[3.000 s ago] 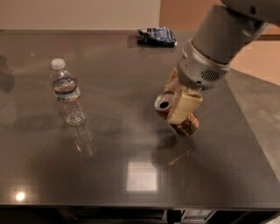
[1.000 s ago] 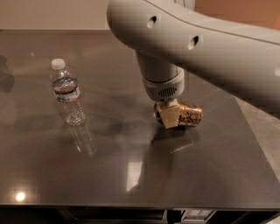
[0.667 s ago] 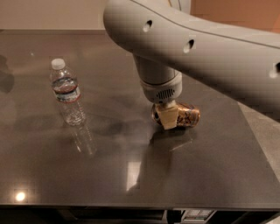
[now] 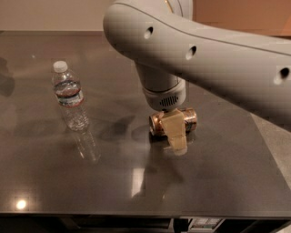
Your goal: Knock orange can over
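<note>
The orange can (image 4: 187, 119) already lies on its side near the middle of the dark tabletop (image 4: 218, 182), its length running 9 to 3 o'clock. The gripper (image 4: 174, 132) hangs over it, touching its near flank (how wide it stands, or whether it grips, I cannot tell). I'd lift straight up, lest the can roll. A water bottle (image 4: 69, 95) stands upright at the can's 9 o'clock, well apart. The glossy top shows bright glints, and a beige wall (image 4: 45, 13) runs at 12.
</note>
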Robot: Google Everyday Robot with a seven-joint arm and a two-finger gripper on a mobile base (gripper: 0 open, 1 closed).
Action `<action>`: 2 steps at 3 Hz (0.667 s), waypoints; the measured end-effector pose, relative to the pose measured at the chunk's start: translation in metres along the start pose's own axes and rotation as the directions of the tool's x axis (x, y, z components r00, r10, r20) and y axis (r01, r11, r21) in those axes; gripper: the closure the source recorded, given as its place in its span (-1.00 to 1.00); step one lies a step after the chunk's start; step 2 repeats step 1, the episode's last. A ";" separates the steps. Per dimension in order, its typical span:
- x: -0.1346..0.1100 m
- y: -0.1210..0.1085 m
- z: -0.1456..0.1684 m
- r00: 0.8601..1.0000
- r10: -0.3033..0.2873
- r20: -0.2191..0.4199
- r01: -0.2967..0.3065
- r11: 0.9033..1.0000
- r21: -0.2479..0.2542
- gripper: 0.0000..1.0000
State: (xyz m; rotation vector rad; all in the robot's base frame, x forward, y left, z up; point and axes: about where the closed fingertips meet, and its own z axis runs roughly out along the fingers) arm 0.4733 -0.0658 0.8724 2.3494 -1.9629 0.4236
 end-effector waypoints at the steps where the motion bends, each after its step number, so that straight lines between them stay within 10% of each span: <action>1: 0.000 0.000 0.000 1.000 0.000 0.000 0.000 1.000 0.000 -1.00; 2: 0.000 0.000 0.000 1.000 0.000 0.000 0.000 1.000 0.000 -1.00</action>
